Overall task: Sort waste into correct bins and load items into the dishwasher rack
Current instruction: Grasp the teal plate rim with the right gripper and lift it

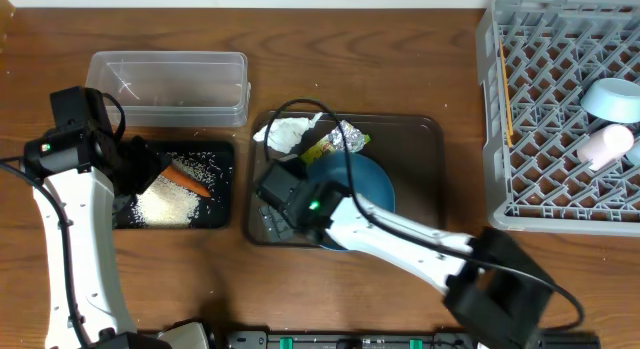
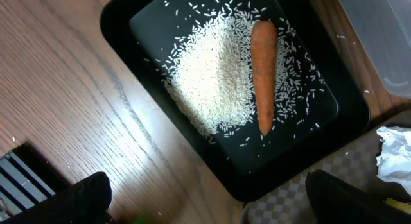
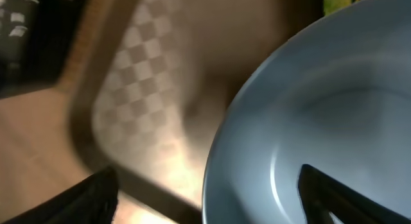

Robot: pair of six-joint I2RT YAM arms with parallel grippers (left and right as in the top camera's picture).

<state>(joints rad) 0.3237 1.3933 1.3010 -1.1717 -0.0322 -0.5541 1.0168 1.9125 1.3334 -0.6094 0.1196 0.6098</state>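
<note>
The right gripper (image 3: 205, 201) is hanging with its jaws spread wide, straddling the rim of the large dark-blue bowl (image 3: 334, 102). One dark finger (image 3: 83, 198) is showing outside the bowl on the left, and the other is sitting over the bowl's hollow on the right. The bowl is filling the right half and resting on the dark brown serving tray (image 3: 141, 76), whose checkered floor is looking blurred. Wooden table (image 3: 26, 140) is lying left of the tray's rim. A scrap of foil wrapper (image 3: 340, 0) is peeking past the bowl's far edge.
</note>
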